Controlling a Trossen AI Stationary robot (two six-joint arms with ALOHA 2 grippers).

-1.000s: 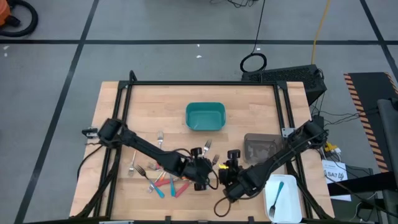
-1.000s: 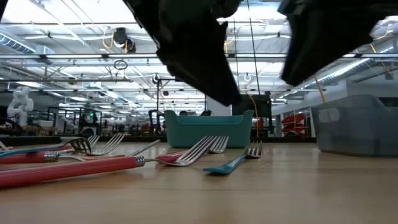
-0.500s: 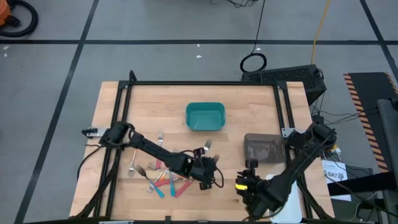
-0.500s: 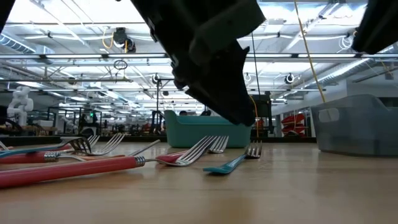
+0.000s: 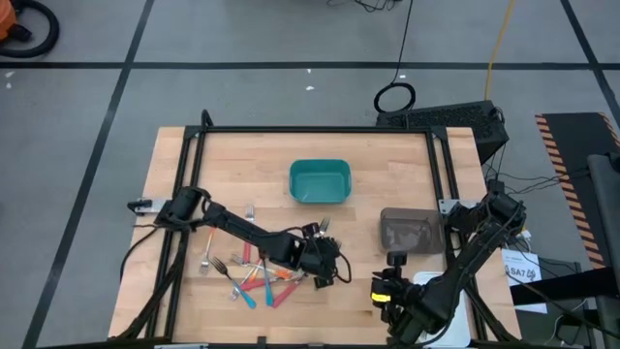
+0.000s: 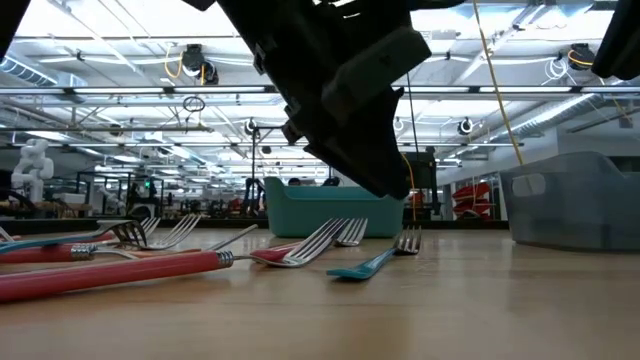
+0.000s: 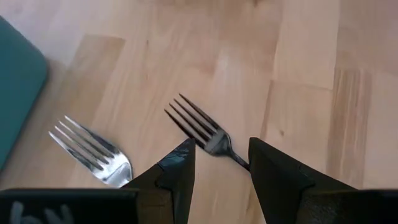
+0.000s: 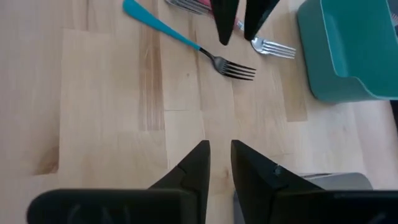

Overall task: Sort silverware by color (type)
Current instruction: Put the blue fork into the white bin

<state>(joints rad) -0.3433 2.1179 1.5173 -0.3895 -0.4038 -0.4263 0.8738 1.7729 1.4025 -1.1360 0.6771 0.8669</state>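
The left end effector [image 5: 324, 269] hangs low over the worktop [image 5: 387, 165] at the right edge of the fork pile [image 5: 254, 276]. Its fingers [image 7: 177, 171] are spread, with a gap between them and nothing pinched. In the left wrist view the tines of a blue fork [image 7: 198, 124] lie on the wood just ahead of that gap, and a second fork head [image 7: 93, 151] lies beside it, apart from it. An edge of the teal bin [image 7: 18, 93] shows near the second fork.

The pile holds forks with red, orange and blue handles, lying loose on the worktop between the left arm and the front edge. In the low view the blue fork [image 6: 375, 260] lies flat at the pile's right end, beside a long red handle [image 6: 110, 272].

The teal bin [image 5: 320, 181] stands behind the pile, well apart from it. A grey bin [image 5: 412, 231] stands to the right of the pile.

The right end effector [image 5: 392, 299] hovers near the front edge, right of the pile, over bare wood. Its fingers [image 8: 193, 171] stand close together with a narrow slit between them, holding nothing. Beyond them the right wrist view shows the blue fork [image 8: 186, 40] with the left arm's fingertips just above it.
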